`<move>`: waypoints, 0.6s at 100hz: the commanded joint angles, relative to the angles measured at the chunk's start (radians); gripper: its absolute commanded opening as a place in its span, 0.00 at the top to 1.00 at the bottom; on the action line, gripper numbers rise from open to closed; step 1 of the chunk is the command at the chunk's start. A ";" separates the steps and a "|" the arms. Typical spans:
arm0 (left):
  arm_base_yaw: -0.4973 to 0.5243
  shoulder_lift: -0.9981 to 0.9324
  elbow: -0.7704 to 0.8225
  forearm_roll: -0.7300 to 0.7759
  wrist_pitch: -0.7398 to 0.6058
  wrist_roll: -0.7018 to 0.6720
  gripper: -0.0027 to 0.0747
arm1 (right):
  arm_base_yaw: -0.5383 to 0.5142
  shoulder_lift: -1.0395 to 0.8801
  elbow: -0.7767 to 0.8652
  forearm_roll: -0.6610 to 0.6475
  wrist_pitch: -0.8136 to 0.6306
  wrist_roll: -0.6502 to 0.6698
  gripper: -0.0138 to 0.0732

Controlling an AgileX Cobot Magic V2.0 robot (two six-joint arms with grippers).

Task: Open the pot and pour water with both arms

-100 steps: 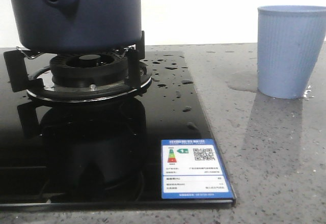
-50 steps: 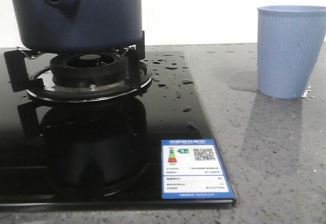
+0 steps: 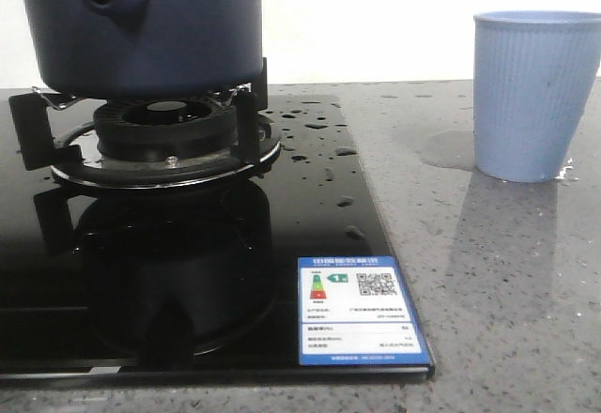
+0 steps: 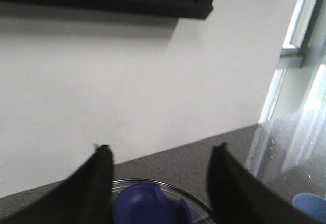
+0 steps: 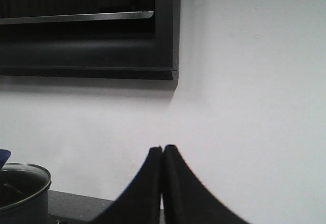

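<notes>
Pot on the burner, cup off to the right, both grippers up in the air.

Front view: the pot (image 3: pixel 141 28) sits on the burner (image 3: pixel 164 136) of the black stove (image 3: pixel 310 206); water (image 3: pixel 315 141) beads the glass, and the cup (image 3: pixel 535 94) stands on the counter (image 3: pixel 498 282).
Left wrist view: the left gripper (image 4: pixel 160 155) is spread above a glass lid (image 4: pixel 155 208) with a blue knob.
Right wrist view: the right gripper (image 5: pixel 162 150) is pressed together, empty, facing the wall (image 5: pixel 244 107).
</notes>
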State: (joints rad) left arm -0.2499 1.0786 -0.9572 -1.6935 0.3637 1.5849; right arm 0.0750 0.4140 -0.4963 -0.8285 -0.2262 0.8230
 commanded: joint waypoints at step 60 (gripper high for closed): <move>-0.007 -0.761 0.596 0.029 -0.118 -0.038 0.99 | -0.004 -0.166 0.183 -0.375 -0.258 0.373 0.92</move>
State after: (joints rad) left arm -0.2499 0.3548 -0.3690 -1.6480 0.2378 1.5574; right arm 0.0750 0.2415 -0.2903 -1.2204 -0.4406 1.1888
